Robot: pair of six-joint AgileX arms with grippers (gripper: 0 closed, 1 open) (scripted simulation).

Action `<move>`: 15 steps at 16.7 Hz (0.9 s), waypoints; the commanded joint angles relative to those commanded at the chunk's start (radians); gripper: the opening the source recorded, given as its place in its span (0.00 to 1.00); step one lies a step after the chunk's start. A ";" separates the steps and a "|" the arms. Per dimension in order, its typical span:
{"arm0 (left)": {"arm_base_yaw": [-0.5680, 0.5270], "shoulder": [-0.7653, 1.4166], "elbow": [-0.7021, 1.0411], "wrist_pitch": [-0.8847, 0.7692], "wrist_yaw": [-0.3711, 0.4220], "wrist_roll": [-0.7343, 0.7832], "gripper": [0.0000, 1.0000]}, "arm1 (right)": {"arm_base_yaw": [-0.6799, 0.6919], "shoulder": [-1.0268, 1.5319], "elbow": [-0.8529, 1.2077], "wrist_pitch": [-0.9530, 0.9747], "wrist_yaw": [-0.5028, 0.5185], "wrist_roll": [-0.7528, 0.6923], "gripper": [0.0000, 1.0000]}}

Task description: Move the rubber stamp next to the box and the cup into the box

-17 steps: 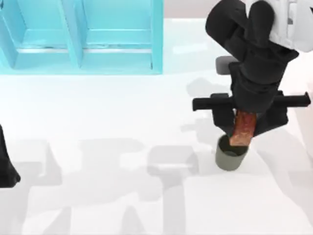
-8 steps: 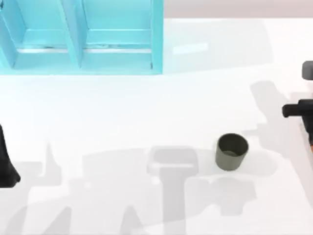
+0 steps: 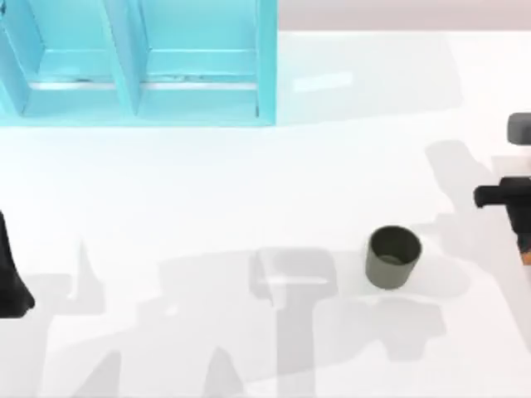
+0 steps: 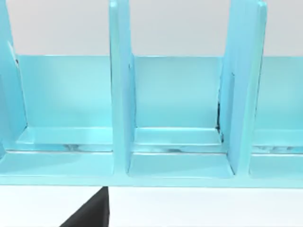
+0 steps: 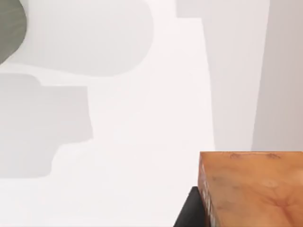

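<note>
Your right gripper (image 3: 518,217) sits at the counter's (image 3: 249,182) right edge, fingers clamped on the stamp (image 5: 251,189). Cup (image 3: 392,258) stands upright just left of them, well apart from the box (image 3: 199,99). Left arm's parked at the left edge.

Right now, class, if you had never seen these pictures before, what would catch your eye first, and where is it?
The big turquoise box with upright dividers fills the table's far left corner. The dark olive cup stands alone and upright on the white table, right of centre. At the right edge the right gripper shows partly, with the orange-brown rubber stamp close before its wrist camera; the left arm sits parked at the left edge.
</note>
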 joint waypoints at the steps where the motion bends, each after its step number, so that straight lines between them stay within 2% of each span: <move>1: 0.000 0.000 0.000 0.000 0.000 0.000 1.00 | 0.000 0.003 -0.013 0.016 0.000 0.000 0.00; 15: 0.000 0.000 0.000 0.000 0.000 0.000 1.00 | -0.001 0.037 -0.161 0.200 -0.001 0.001 0.00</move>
